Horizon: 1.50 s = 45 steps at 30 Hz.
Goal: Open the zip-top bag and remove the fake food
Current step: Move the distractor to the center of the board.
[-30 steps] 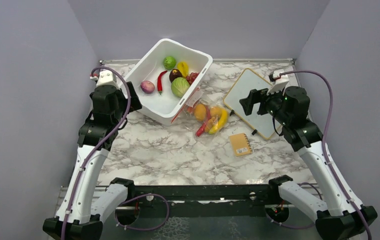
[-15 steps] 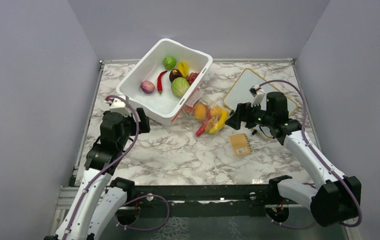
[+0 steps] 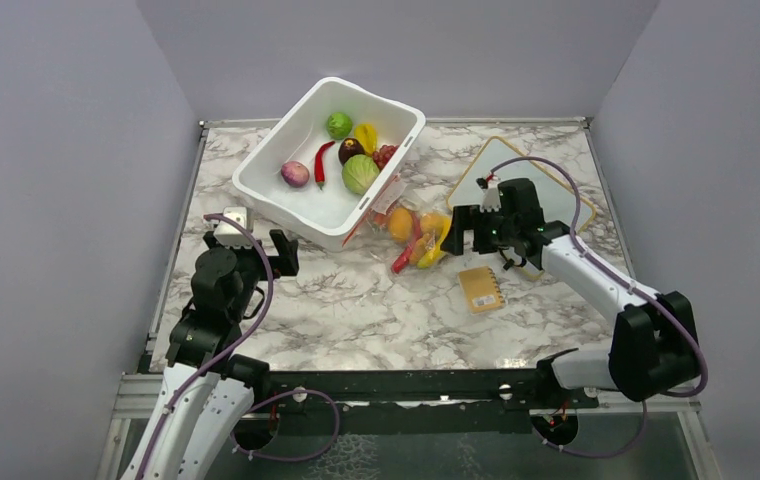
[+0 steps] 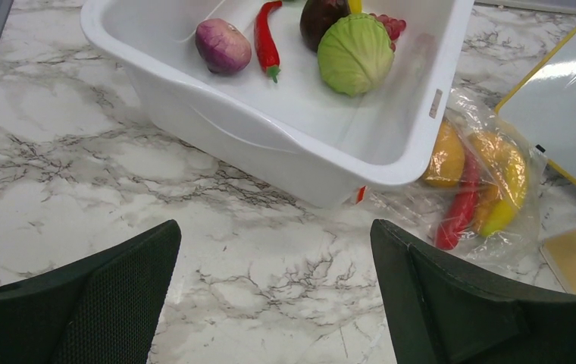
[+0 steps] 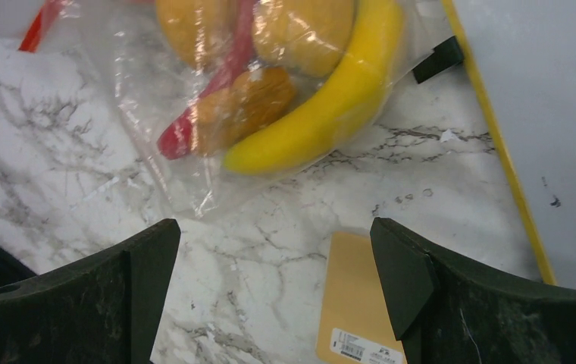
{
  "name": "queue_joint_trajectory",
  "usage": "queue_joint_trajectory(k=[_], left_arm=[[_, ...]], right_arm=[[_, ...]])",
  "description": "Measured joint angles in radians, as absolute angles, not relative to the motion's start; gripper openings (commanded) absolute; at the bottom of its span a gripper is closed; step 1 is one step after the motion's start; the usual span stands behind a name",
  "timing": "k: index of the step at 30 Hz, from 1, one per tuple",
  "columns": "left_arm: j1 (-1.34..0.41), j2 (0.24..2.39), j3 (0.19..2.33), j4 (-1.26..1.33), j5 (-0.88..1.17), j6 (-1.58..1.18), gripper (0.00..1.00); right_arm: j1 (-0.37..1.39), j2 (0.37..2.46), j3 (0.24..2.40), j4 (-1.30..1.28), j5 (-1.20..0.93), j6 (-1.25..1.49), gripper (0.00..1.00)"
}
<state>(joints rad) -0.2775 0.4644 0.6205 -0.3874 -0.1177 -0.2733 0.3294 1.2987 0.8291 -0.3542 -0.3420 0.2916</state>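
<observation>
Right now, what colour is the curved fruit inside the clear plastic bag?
Yellow curved banana, clearest in right wrist view.

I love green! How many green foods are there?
2, both in the tub: a lime by its far wall, a cabbage near the middle. The bag might hide more.

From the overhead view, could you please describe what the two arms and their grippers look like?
The left arm and right arm are alike: white link shells, black joints, and a mauve cable looping along each. The left gripper and right gripper each have two broad, black, wedge-shaped fingers; the left one's inner faces look finely meshed.
</observation>
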Motion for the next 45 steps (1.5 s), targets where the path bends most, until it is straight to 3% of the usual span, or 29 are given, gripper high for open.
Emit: queue_joint_trajectory(k=[11,25,36,42,45], left_arm=[[-0.284,0.458,0.611,-0.368,-0.117,-0.259,0.99],[-0.284,0.458,0.609,-0.366,-0.117,-0.253,0.99],[-0.284,0.458,0.609,-0.366,-0.117,-0.251,0.99],[-0.284,0.458,0.609,-0.366,-0.117,-0.251,0.99],[-0.284,0.458,0.609,-0.366,-0.117,-0.251,0.99]], right_arm=[[0.333,1.529,0.895,-0.335,-0.137,0.305,1.00],[0.336,1.669,0.953,-0.276,0.059,0.267,1.00],[0.216,1.750,1.047,-0.250,0.052,0.249,1.00],[0.182,1.728,1.045,-0.226,-0.074,0.231,1.00],[0.182,1.665,1.005,-0.210,-0.090,0.232,0.93]])
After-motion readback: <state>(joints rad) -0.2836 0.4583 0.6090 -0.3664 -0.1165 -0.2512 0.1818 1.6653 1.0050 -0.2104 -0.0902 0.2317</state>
